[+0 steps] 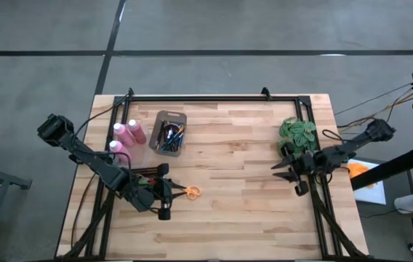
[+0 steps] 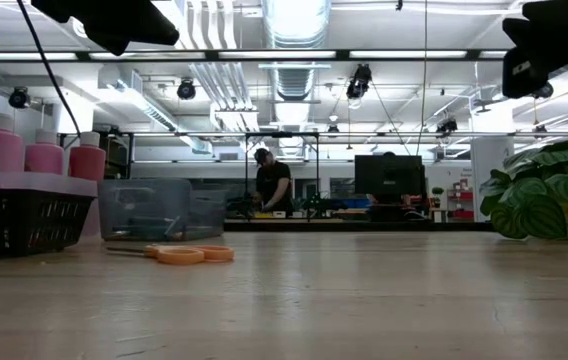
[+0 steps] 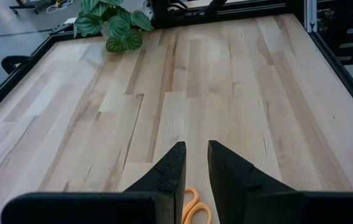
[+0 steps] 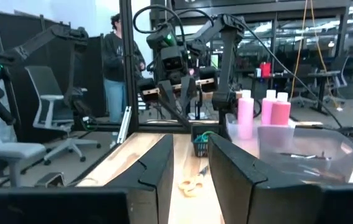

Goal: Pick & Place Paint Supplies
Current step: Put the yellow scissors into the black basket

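Three pink bottles [image 1: 128, 133] with white caps stand upright in a clear bin left of a second clear bin [image 1: 169, 133]. The second bin holds several thin paintbrushes [image 1: 169, 138] with dark and blue handles. In the low view the bottles [image 2: 39, 155] show behind a black mesh basket [image 2: 19, 220]. My left gripper [image 1: 171, 191] hovers near the table's near-left part, fingers narrowly open [image 3: 195, 168], just left of orange-handled scissors [image 1: 190, 192]. My right gripper [image 1: 283, 175] waits, narrowly open [image 4: 191, 168], above the table's right side beside the plant. The stubby black brush does not show.
A green leafy plant [image 1: 297, 135] stands at the right, far side. The scissors [image 2: 184, 254] lie flat on the wood. The black basket [image 1: 145, 175] sits behind my left gripper. A black frame rail [image 1: 214, 97] borders the table. A person [image 2: 274, 180] stands far behind.
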### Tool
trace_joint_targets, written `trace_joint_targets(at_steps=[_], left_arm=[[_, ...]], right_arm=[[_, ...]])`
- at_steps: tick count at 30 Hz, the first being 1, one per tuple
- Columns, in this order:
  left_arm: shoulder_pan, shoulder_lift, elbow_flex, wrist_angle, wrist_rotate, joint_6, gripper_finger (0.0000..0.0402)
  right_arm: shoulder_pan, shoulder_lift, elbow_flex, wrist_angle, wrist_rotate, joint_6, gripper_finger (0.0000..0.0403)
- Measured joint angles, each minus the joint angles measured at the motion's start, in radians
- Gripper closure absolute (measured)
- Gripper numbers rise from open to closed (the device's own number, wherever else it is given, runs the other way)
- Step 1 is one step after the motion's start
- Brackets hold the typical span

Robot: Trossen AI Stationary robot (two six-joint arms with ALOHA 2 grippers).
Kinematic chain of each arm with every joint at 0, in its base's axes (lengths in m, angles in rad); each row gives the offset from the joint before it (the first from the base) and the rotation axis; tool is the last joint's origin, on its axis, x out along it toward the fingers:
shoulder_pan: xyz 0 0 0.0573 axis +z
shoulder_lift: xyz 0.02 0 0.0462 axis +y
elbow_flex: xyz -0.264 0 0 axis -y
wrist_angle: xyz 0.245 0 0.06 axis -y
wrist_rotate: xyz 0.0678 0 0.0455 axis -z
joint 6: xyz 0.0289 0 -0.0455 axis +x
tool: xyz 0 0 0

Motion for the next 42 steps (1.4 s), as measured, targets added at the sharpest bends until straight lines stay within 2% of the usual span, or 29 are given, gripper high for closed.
trace_joint_targets(at_steps=[6,25,34,39,42], left_arm=[[0.000,0.000,0.000,0.000,0.000,0.000,0.0331],[0.000,0.000,0.000,0.038,0.000,-0.009,0.0331],[0.000,0.000,0.000,0.054,0.002,-0.137,0.0331],[0.008,0.000,0.003,0.097,0.015,-0.322,0.0331],[0.035,0.000,0.017,0.096,0.015,-0.319,0.0331]], right_arm=[[0.000,-0.054,0.000,-0.061,0.000,0.020,0.0306],[0.000,-0.021,0.000,-0.066,-0.002,0.006,0.0306],[0.000,-0.021,0.000,-0.066,-0.002,0.011,0.0306],[0.000,-0.021,0.000,-0.066,-0.002,0.001,0.0306],[0.000,-0.021,0.000,-0.066,-0.002,-0.001,0.0306]])
